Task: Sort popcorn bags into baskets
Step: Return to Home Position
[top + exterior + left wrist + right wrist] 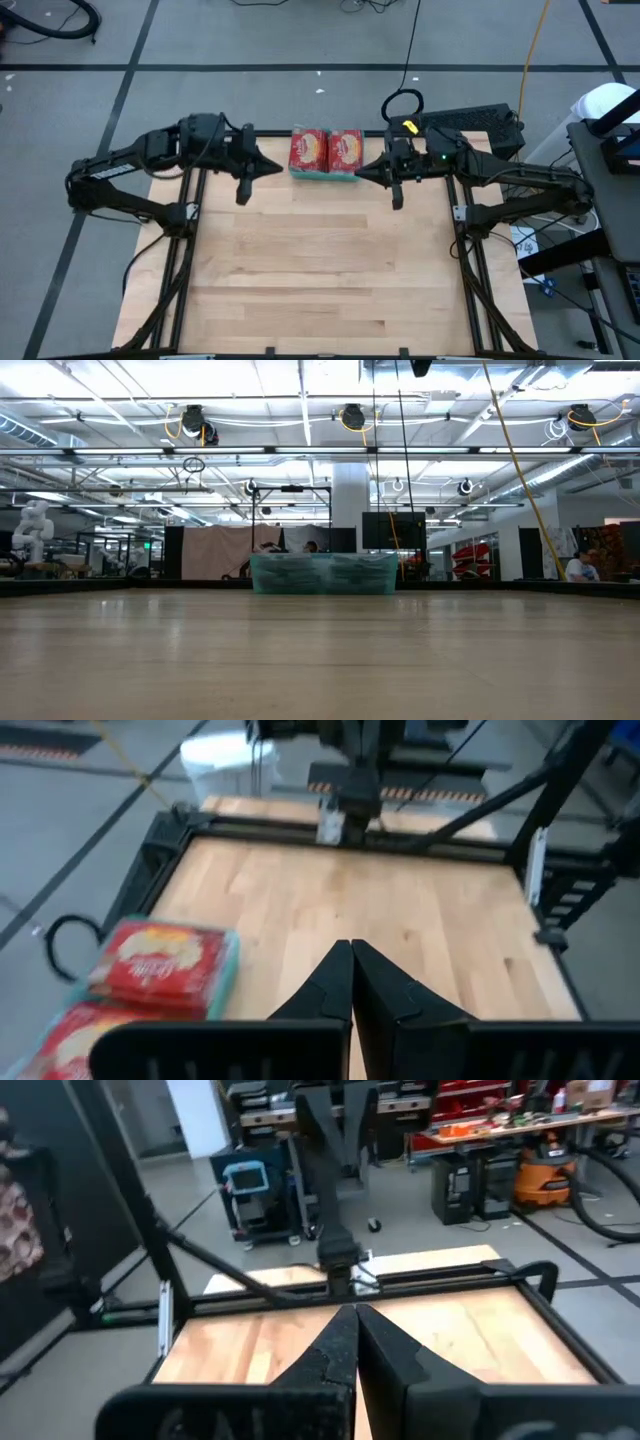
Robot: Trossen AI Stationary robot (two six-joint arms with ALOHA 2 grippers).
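– All popcorn bags (327, 150) in view sit in the basket (325, 177), middle of the surface's (320, 285) far edge.
– Tools?
– Both closed, empty: left tool (272, 168) and right tool (364, 176) flank it. Sorting looks complete.

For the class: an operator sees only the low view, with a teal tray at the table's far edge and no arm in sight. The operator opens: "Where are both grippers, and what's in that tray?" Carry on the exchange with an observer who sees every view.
Observer: From above, the left gripper is just beside the tray on its left, and the right gripper is just beside it on its right. Both point at the tray.
Operator: Is either one carrying anything?
Observer: No. In each wrist view the fingers are shut together with nothing between them.
Operator: And the tray?
Observer: Two red popcorn bags show on top, lying side by side.
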